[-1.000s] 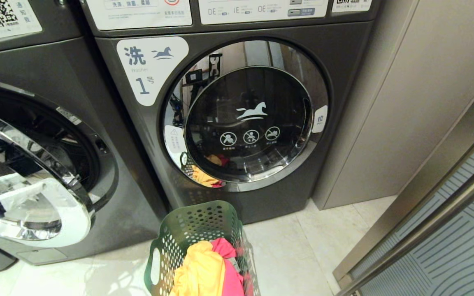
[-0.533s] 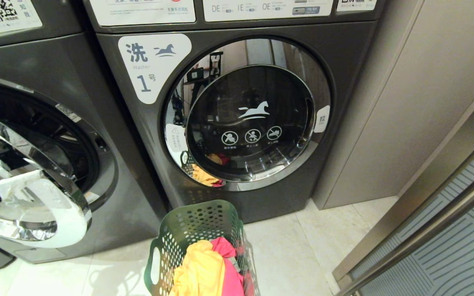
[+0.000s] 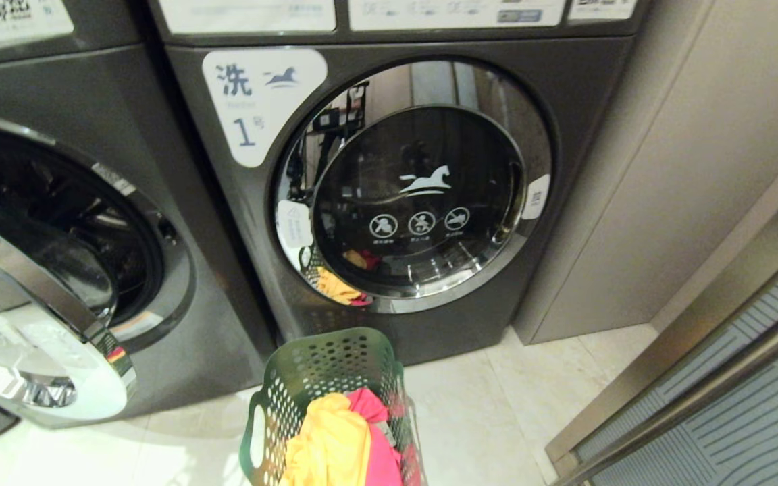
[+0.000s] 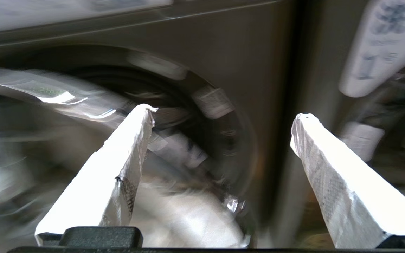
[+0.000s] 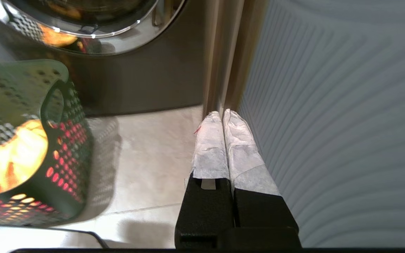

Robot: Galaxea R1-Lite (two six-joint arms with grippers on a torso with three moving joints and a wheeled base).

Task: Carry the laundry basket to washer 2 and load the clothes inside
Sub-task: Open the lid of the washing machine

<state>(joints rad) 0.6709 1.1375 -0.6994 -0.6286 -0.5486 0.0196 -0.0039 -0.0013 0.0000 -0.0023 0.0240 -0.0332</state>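
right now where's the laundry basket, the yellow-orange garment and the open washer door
laundry basket [image 3: 321, 368], head view, far perforated wall
yellow-orange garment [image 3: 328, 442], head view, middle of the cloth heaped in the basket
open washer door [image 3: 38, 364], head view, white inner rim

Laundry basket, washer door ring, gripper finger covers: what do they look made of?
The laundry basket: moulded green plastic, judging by the even round holes and soft sheen. Door ring of the washer marked 1: mirror-bright chrome finish that reflects the room; metal or plated plastic, can't tell. Left gripper fingers: wrapped in white, wrinkled, fibrous material, probably cloth tape or non-woven fabric. Same wrap on the right gripper.
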